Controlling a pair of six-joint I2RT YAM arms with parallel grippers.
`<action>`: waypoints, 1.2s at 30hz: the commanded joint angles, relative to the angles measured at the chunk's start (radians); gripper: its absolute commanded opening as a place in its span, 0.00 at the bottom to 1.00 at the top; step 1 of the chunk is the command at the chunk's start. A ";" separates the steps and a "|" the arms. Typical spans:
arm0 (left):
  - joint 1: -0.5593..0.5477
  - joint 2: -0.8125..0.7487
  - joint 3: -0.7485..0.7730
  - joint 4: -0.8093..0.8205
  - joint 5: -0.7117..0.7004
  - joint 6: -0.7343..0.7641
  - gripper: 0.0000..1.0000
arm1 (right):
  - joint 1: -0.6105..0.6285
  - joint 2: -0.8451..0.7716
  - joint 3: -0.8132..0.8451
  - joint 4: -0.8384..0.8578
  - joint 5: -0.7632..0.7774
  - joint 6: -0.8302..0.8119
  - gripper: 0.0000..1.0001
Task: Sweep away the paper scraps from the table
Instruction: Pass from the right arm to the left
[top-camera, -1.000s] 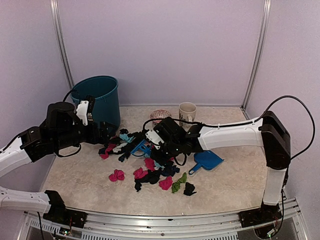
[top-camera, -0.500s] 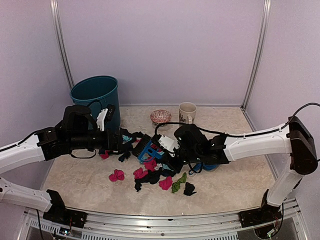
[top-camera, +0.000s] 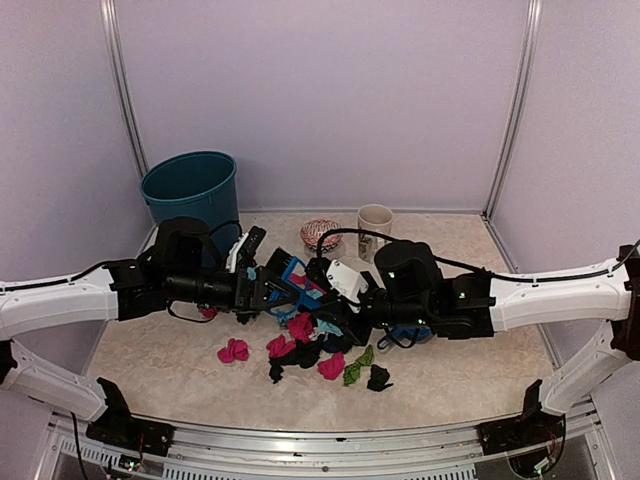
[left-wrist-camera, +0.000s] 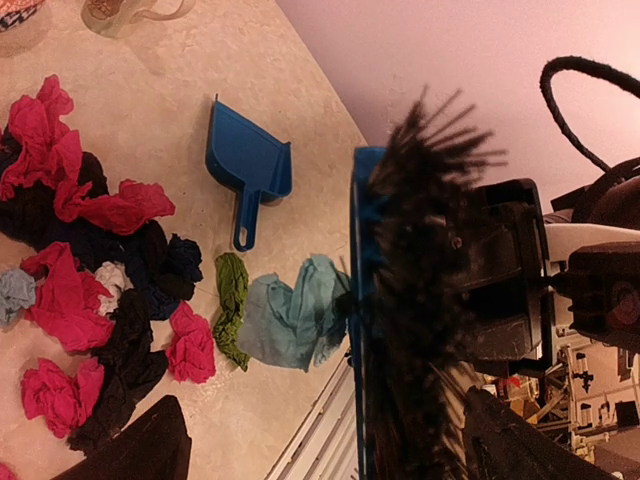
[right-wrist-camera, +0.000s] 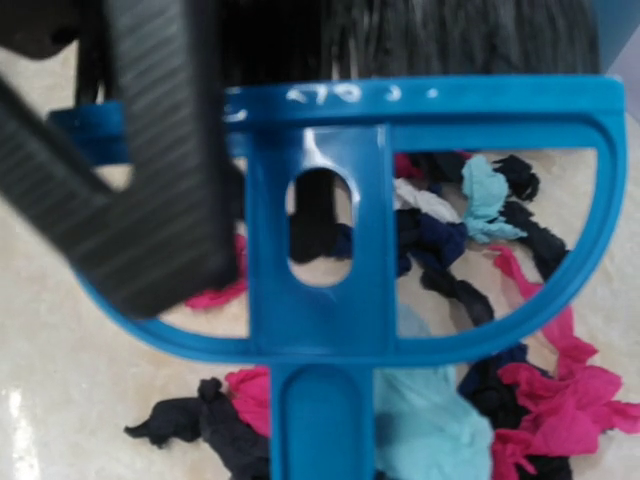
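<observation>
**Change since a second ago:** the left arm has stretched inward, the right has lifted and drawn back to the right, and the two now meet over the middle of the bench (top-camera: 470, 375). The left gripper (top-camera: 265, 287) has come away from the far-left corner, and the brush (top-camera: 293, 277) has risen off the heap. The scraps by the near edge are unmoved.

1. **Brush:** small, blue, with black bristles, held in the air between the two grippers. Its handle runs straight back to the right gripper (top-camera: 318, 285). It is judged clamped there, though the contact lies outside the wrist view. Likely purpose: a hand-over, or squaring the brush before sweeping.
2. **Left fingers** (left-wrist-camera: 140, 450): spread wide and holding nothing, with the brush head between them. In the right wrist view a ribbed pad crosses the head; whether it touches or is just clear, cannot tell.
3. **Paper scraps** (top-camera: 300, 328): pink, black, light blue and green wads heaped mid-bench beneath the grippers, with strays toward the near edge. None swept yet.
4. **Dustpan** (left-wrist-camera: 248, 160): blue, flat on the bench to the right of the heap and untouched. From above it is mostly hidden under the right arm.
5. **Bin** (top-camera: 190, 195) at the far-left corner; **mug** (top-camera: 375, 222) by the far edge.
</observation>
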 joint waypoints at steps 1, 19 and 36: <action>-0.005 0.017 0.037 0.037 0.098 -0.011 0.89 | 0.017 -0.026 -0.010 0.010 0.031 -0.024 0.04; -0.003 0.001 0.072 -0.035 0.051 0.012 0.39 | 0.035 -0.024 -0.017 -0.013 0.056 -0.028 0.04; 0.006 -0.011 0.066 -0.038 0.013 0.011 0.00 | 0.038 0.007 -0.032 0.009 0.125 -0.019 0.31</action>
